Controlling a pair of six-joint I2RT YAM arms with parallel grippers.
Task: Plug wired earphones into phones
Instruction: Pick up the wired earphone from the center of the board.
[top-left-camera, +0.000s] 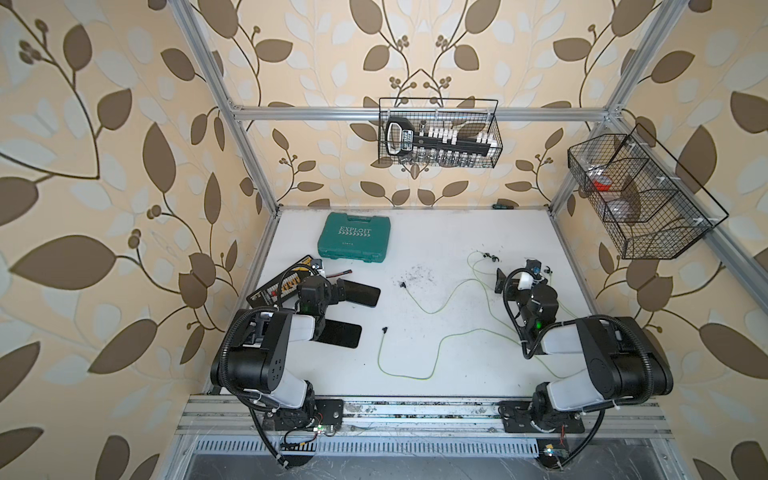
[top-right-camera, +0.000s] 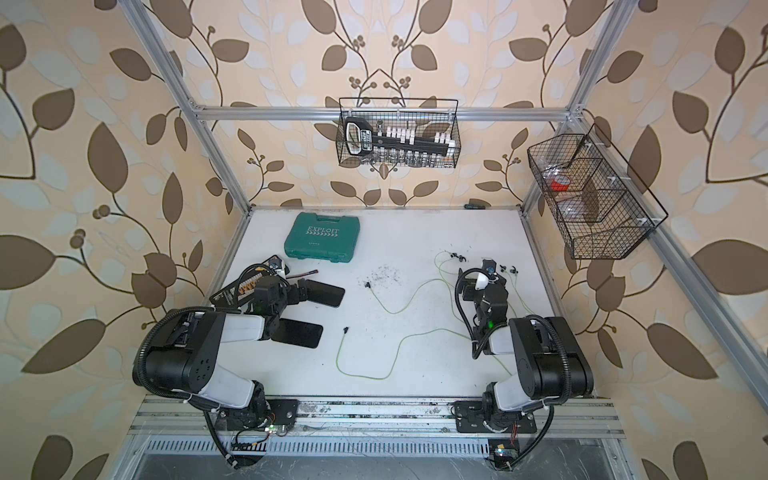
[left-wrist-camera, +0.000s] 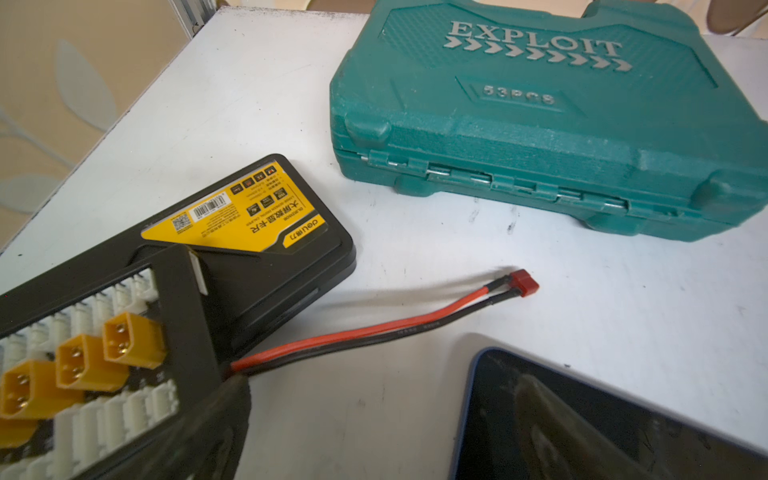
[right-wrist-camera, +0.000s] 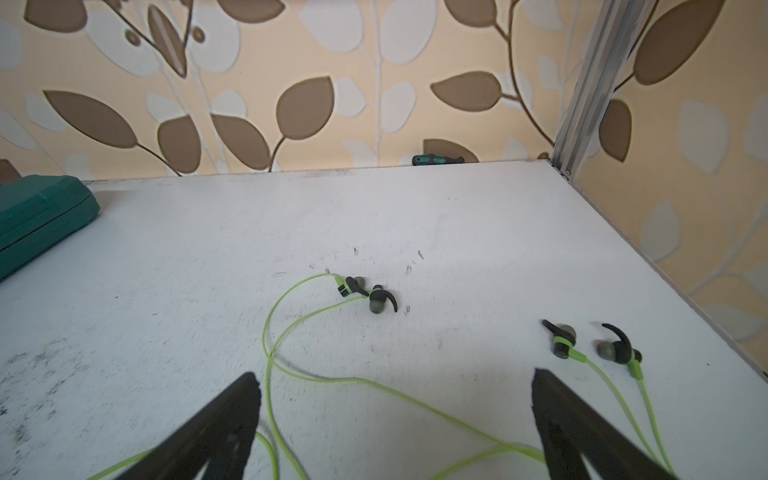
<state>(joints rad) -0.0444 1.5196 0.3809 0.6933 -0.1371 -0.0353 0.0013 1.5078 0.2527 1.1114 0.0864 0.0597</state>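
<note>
Leaf-patterned walls enclose our white table (top-left-camera: 436, 232). We count two phones (top-left-camera: 363, 293) (top-left-camera: 340, 334) lying beside our left gripper (top-left-camera: 338, 291), whose fingers look spread and hold nothing. Two wired earphones trail yellow-green cables (top-left-camera: 436, 309) (top-left-camera: 399, 374) across the middle, with two loose plugs (top-left-camera: 402, 284) (top-left-camera: 385, 330) and four earbuds (right-wrist-camera: 376, 301) (right-wrist-camera: 563, 340) near our right gripper (right-wrist-camera: 395, 424), spread wide and empty. We judge the risks thus: the cables cross, so lifting one may drag the other; the small plugs may slip; an unbraced phone may slide during insertion.
</note>
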